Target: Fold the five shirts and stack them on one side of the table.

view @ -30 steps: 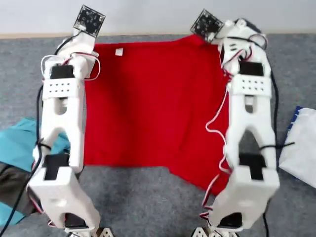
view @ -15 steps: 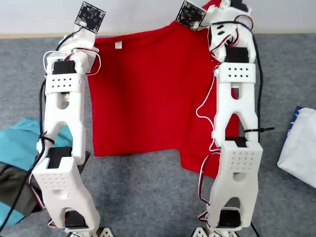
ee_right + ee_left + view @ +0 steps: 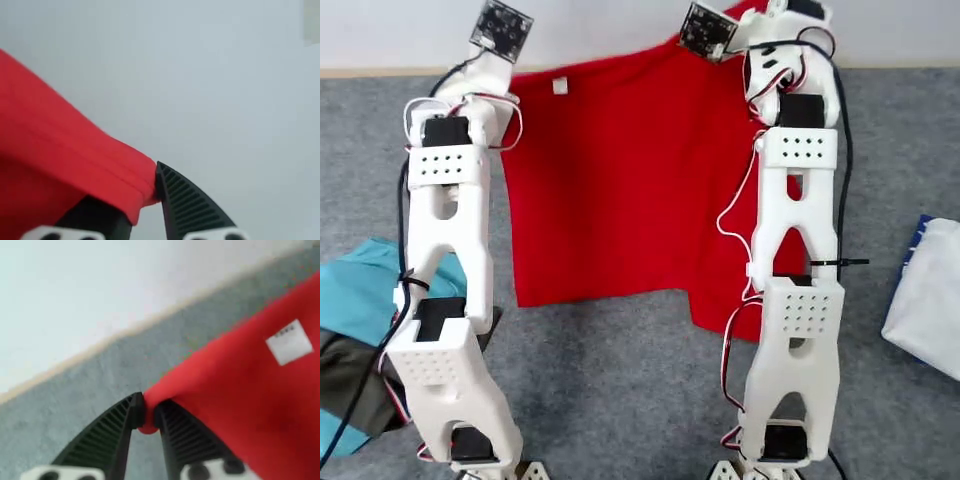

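A red shirt [image 3: 620, 180] lies spread between the two arms, its far edge lifted at the back of the grey carpet. A white label [image 3: 560, 87] shows near its far left corner. My left gripper [image 3: 148, 416] is shut on a pinch of the red shirt [image 3: 240, 385] at its far left corner. In the right wrist view my right gripper [image 3: 145, 192] is shut on the hem of the red shirt [image 3: 55, 165], held up against the pale wall. In the high view the left arm [image 3: 445, 200] and right arm [image 3: 798, 200] stretch to the far edge.
A teal shirt [image 3: 350, 290] with a dark garment [image 3: 345, 365] lies at the left edge. A white shirt [image 3: 930, 300] with blue trim rests at the right edge. Grey carpet [image 3: 620, 400] is bare in front of the red shirt.
The right arm has stretched toward the back wall, dragging the red shirt away from the front. Its near hem has slid farther back and the far right corner has risen.
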